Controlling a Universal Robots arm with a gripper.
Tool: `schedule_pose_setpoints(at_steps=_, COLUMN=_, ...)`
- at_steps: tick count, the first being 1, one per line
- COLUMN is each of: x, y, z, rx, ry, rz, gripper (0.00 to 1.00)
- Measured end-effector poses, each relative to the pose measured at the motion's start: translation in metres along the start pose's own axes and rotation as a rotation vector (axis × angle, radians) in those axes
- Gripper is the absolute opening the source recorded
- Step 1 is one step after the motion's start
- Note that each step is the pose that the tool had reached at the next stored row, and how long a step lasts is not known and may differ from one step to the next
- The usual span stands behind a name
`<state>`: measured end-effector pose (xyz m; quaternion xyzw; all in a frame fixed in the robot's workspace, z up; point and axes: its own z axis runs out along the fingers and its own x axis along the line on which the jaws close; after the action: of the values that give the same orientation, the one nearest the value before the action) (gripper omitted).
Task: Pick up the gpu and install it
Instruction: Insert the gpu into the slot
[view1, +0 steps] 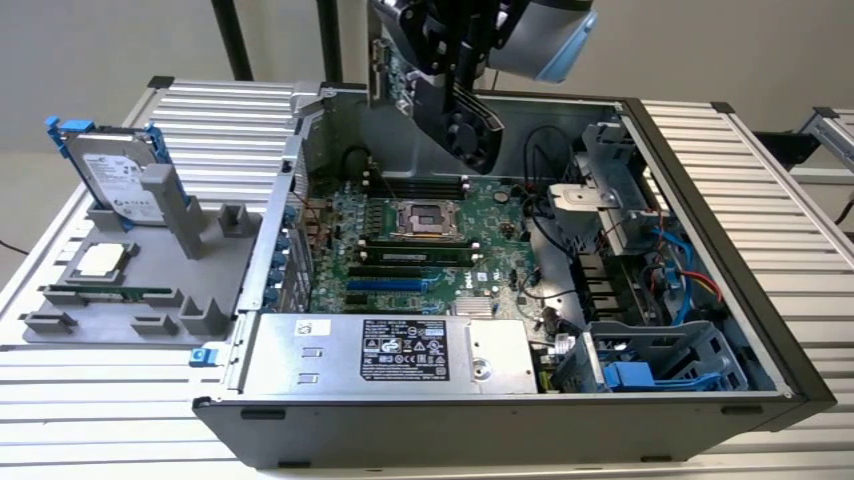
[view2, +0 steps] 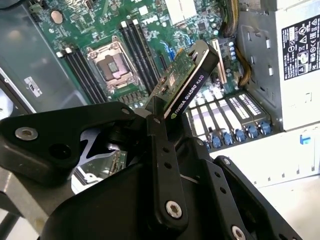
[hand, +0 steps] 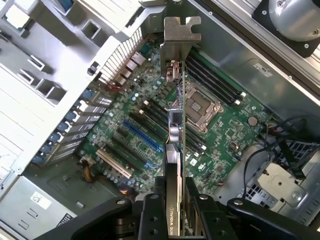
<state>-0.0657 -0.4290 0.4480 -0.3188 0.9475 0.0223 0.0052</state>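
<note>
Currently in the transport step: pick-up is done, installation is not.

End effector (view1: 447, 65) is clenched on the gpu (view1: 465, 115), fingers (view2: 156, 120) pinching the card across its thickness at one end. In the first wrist view the gpu (hand: 175, 130) runs edge-on away from the end effector (hand: 175, 202), with the silver end bracket (hand: 180, 35) at the free end.

Position: the card hangs in the air above the open computer case (view1: 747, 330), over the motherboard (view1: 400, 255) and near the CPU socket (view1: 424, 215), touching nothing. It looks tilted, not square to the board.

Expansion slots, including the blue slot (hand: 142, 135), lie toward the slotted rear wall of the case (hand: 120, 60); all look unoccupied.

Judgement: seating calls for the card's contact edge parallel to and directly over one slot, the bracket lined up at the rear wall, then a straight press. Cables (view1: 547, 215) sit beside the board; clearance matters.
</note>
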Motion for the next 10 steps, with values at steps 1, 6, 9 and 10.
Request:
schedule_pose_setpoints(at_steps=1, x=0.0, y=0.0, z=0.0, rx=-0.0002, ry=0.0003, rz=-0.006, gripper=0.0)
schedule_pose_setpoints(at_steps=6, x=0.0, y=0.0, z=0.0, rx=-0.0009, ry=0.0015, rz=-0.037, gripper=0.0)
schedule_pose_setpoints(at_steps=9, x=0.0, y=0.0, z=0.0, rx=-0.0016, ry=0.0026, rz=-0.065, gripper=0.0)
schedule_pose_setpoints(at_steps=10, x=0.0, y=0.0, z=0.0, rx=-0.0017, ry=0.0028, rz=-0.071, gripper=0.0)
